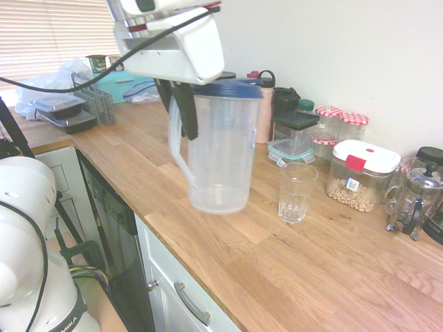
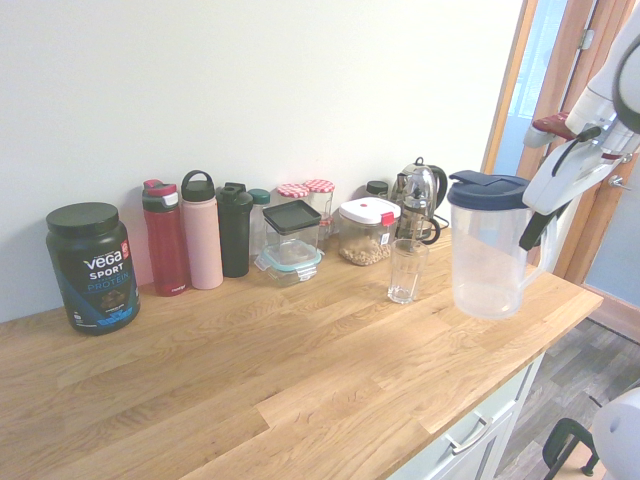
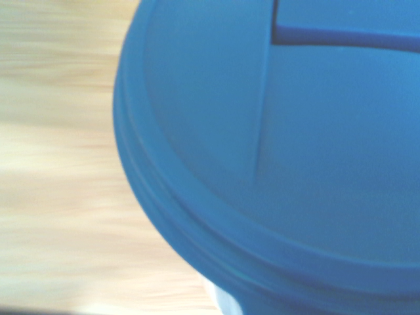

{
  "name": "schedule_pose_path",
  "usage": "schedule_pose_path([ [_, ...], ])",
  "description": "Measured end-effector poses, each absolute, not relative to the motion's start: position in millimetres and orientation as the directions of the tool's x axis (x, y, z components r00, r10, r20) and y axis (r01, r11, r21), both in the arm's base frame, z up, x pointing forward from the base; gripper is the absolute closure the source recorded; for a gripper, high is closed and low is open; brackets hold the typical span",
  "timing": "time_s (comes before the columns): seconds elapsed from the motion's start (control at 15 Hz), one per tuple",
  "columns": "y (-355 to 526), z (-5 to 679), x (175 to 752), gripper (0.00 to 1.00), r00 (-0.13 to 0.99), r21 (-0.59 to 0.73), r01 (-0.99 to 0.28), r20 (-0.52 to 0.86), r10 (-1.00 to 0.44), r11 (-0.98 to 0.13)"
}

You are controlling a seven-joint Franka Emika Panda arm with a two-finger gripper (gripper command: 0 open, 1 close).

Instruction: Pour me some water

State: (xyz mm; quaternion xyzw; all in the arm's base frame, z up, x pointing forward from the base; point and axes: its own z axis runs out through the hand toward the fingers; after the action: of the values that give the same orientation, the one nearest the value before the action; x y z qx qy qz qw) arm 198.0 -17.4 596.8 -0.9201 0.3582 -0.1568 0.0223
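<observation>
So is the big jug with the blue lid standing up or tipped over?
Upright: the jug has its blue lid on top and its base below, with its sides running nearly straight up.

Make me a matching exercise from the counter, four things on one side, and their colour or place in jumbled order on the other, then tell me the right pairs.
Things:
1. pitcher lid
2. drinking glass
3. screw-top bottle with loop handle
4. white-lidded container

Matches:
A. pink
B. holds beige pieces
C. blue
D. stands between the pitcher and the white-lidded container

Right pairs: 1-C, 2-D, 3-A, 4-B
</observation>
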Motion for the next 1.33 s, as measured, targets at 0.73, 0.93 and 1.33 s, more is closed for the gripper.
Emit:
schedule_pose_path([
  [0.73, 201, 504, 353, 1.00, 0.668, -0.265, -0.608, 0.337, -0.663, -0.748],
  [0.93, 224, 477, 382, 1.00, 0.638, -0.240, -0.654, 0.333, -0.694, -0.717],
  [1.33, 194, 468, 423, 1.00, 0.550, -0.302, -0.723, 0.291, -0.783, -0.621],
])
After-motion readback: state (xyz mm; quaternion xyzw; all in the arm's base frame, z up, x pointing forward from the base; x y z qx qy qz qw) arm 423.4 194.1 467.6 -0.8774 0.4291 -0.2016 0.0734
